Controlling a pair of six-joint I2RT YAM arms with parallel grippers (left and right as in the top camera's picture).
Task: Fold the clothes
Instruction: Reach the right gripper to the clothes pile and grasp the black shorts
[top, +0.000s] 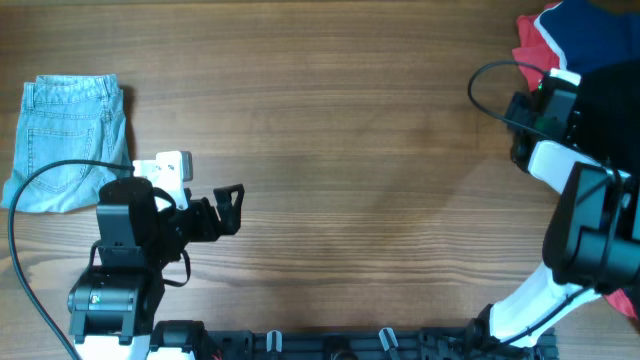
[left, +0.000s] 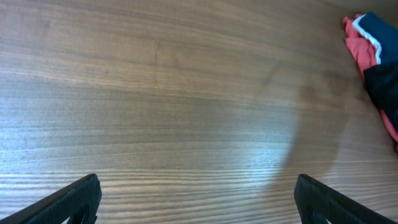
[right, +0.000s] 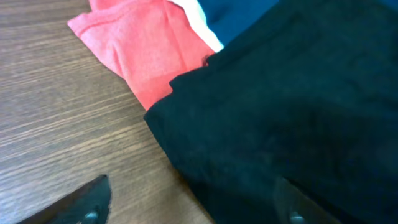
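Observation:
A folded pair of light blue jeans (top: 70, 140) lies at the far left of the table. A pile of clothes sits at the far right: a black garment (top: 615, 105), a red one (top: 530, 45) and a navy one (top: 590, 30). My left gripper (top: 228, 208) is open and empty over bare wood (left: 199, 205), right of the jeans. My right gripper (top: 520, 120) is open at the black garment's edge (right: 286, 106), one finger over the wood and one over the cloth (right: 193, 205). The red garment (right: 149, 43) lies just beyond.
The wooden table (top: 350, 150) stretches between the jeans and the pile. A black cable (top: 490, 90) loops off the right arm near the pile. The pile also shows at the far right of the left wrist view (left: 373, 50).

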